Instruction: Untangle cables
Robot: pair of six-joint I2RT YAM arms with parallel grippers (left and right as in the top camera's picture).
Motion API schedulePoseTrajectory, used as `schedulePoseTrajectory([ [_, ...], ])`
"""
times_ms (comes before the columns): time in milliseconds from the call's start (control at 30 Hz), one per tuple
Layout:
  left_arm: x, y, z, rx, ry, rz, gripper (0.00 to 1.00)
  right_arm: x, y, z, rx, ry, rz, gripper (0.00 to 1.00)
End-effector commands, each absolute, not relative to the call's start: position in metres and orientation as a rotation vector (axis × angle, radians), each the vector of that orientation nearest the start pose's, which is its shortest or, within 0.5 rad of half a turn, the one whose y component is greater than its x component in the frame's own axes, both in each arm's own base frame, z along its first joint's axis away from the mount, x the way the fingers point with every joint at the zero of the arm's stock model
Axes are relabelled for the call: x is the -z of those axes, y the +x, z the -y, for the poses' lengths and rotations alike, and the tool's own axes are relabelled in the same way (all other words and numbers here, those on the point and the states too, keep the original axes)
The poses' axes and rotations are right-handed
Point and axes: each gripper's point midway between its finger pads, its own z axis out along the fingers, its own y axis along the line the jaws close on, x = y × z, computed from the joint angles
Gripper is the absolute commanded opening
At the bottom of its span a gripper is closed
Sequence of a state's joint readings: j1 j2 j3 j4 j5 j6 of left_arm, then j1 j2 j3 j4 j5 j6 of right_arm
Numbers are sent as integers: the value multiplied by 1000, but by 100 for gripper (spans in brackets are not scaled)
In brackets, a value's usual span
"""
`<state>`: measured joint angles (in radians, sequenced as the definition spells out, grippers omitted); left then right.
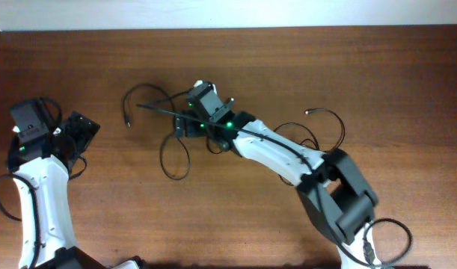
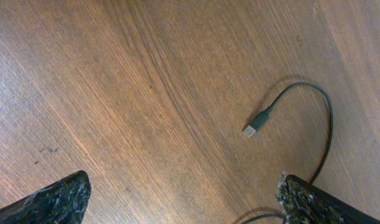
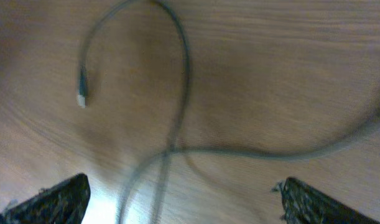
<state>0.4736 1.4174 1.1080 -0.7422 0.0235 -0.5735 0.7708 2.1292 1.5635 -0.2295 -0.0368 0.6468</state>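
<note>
The cables (image 1: pixel 176 146) are thin black cords lying in loose loops at the table's middle. One strand ends in a plug (image 1: pixel 127 121) at the left, and another strand (image 1: pixel 327 119) curls off to the right. My right gripper (image 1: pixel 185 124) is open and hovers over the middle of the loops. In the right wrist view its fingers (image 3: pixel 182 186) straddle crossing, blurred strands (image 3: pixel 177 124), and a plug tip (image 3: pixel 82 94) shows. My left gripper (image 1: pixel 72 131) is open and empty at the far left. The left wrist view (image 2: pixel 183 186) shows a plug (image 2: pixel 252 128) ahead on a curved cord.
The wooden table (image 1: pixel 288 67) ends at a pale wall along the top edge. Thicker black arm cables (image 1: pixel 4 198) hang by the left arm base and near the right arm base (image 1: pixel 385 232).
</note>
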Motion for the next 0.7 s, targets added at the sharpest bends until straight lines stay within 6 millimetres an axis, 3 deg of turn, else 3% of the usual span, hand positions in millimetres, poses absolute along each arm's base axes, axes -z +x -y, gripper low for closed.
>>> schedulePoseTrajectory([
  [0,-145,317,-157,78,-1315,-2266,99,-50,411,-411,-667,-5,-2484,98],
  [200,-145,317,-157,78,-1314,-2266,99,-1,387,-418,-467,-15,-2507,99],
  [300,-145,317,-157,78,-1315,-2266,99,29,374,-403,-269,-37,-2536,97],
  [367,-145,317,-157,78,-1315,-2266,99,56,355,-382,-127,-77,-2632,70],
  [433,-145,317,-157,78,-1315,-2266,99,61,347,-374,-81,-110,-2669,38],
  [467,-145,317,-157,78,-1315,-2266,99,59,346,-378,-95,-167,-2675,31],
  [500,-145,317,-157,78,-1315,-2266,99,36,348,-386,-130,-288,-2687,10],
  [533,-145,317,-157,78,-1315,-2266,99,17,346,-397,-185,-409,-2691,11],
  [567,-145,317,-157,78,-1315,-2266,99,-13,340,-406,-211,-635,-2670,90],
  [600,-145,317,-157,78,-1314,-2265,100,-30,347,-391,-105,-597,-2668,99],
  [633,-145,317,-157,79,-1314,-2265,99,-76,368,-357,34,-478,-2642,98],
  [667,-147,319,-159,79,-1307,-2253,99,-116,379,-351,-37,-455,-2618,98],
])
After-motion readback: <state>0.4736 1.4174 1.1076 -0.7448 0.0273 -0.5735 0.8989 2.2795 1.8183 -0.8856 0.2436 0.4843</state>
